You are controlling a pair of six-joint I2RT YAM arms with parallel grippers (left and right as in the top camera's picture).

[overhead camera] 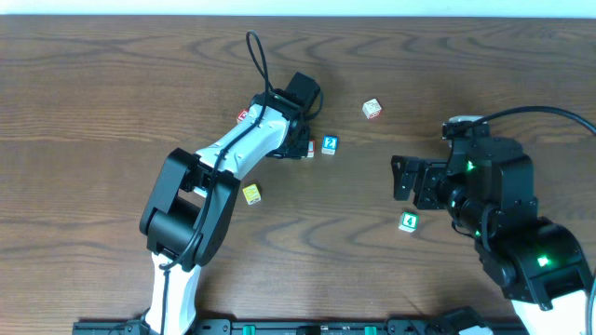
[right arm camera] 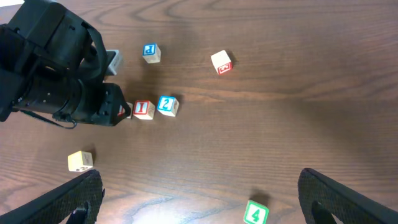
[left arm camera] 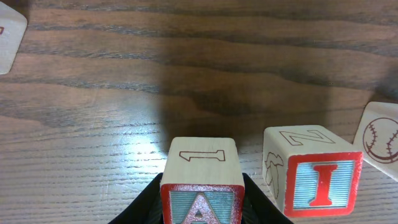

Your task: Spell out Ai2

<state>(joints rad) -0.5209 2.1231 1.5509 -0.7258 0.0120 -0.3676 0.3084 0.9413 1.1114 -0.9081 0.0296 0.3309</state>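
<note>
My left gripper point(left arm camera: 202, 208) is opening around the red "A" block point(left arm camera: 202, 165), which rests on the wood table. The red "I" block point(left arm camera: 314, 174) stands just right of it with a small gap. In the right wrist view the "I" block point(right arm camera: 143, 109) is close to the blue "2" block point(right arm camera: 166, 105). In the overhead view the left gripper point(overhead camera: 298, 147) covers the "A" block, and the "2" block point(overhead camera: 329, 144) sits to its right. My right gripper point(overhead camera: 410, 180) is open and empty, above a green "4" block point(overhead camera: 408, 221).
A yellow block point(overhead camera: 250, 194) lies near the left arm. A red-and-white block point(overhead camera: 372, 109) sits at the back. A blue "P" block point(right arm camera: 150, 52) lies behind the left gripper. A block with a baseball picture point(left arm camera: 379, 140) is at the left wrist view's right edge.
</note>
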